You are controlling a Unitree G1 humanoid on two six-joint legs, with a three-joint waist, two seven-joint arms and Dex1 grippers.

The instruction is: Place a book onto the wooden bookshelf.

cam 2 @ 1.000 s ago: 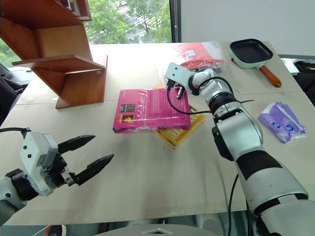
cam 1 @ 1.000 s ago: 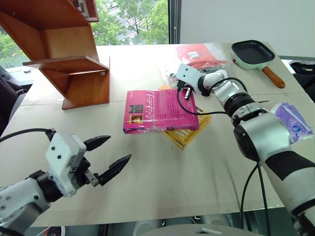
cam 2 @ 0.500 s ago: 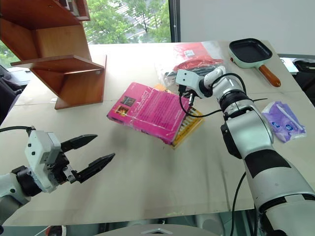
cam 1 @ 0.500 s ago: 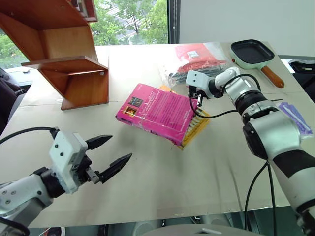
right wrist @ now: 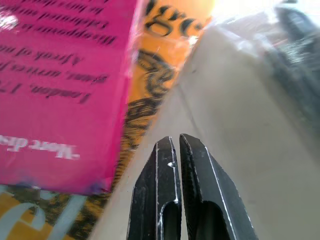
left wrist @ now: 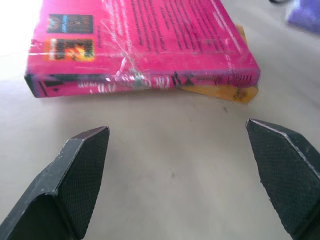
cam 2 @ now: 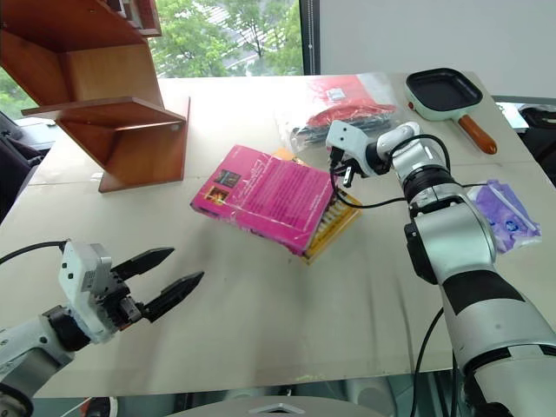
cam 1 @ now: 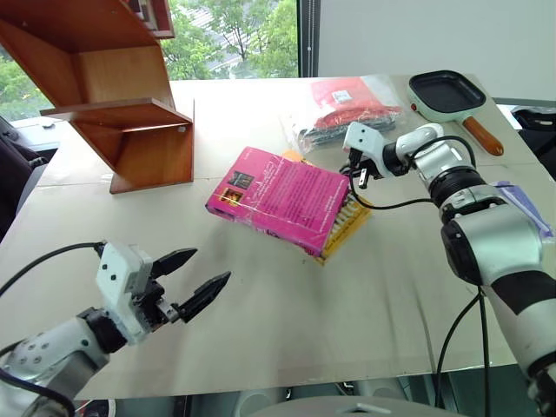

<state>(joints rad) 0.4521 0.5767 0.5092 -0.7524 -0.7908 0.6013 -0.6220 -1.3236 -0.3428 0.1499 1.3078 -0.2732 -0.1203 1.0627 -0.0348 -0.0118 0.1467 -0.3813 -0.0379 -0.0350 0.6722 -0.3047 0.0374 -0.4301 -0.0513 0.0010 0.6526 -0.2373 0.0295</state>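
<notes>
The pink book (cam 1: 282, 200) lies askew mid-table, its right end resting on a yellow book (cam 1: 349, 222). My right gripper (cam 1: 361, 179) is shut and empty, just off the book's far right corner; in the right wrist view its fingers (right wrist: 167, 165) hover over bare table beside the pink cover (right wrist: 60, 75). My left gripper (cam 1: 211, 266) stands open low over the table's near left, pointing at the book's spine (left wrist: 140, 80) from a short way off. The wooden bookshelf (cam 1: 130, 122) stands at the far left of the table.
A clear bag with red contents (cam 1: 347, 104) lies behind the books. A green frying pan (cam 1: 445, 94) sits at the far right, and a purple packet (cam 2: 504, 204) lies near the right edge. Bare table (cam 1: 287, 313) spreads between my left gripper and the book.
The book swung from lying square to slanted, then stayed. My right gripper moved right, off the book's corner. My left gripper sank a little toward the table.
</notes>
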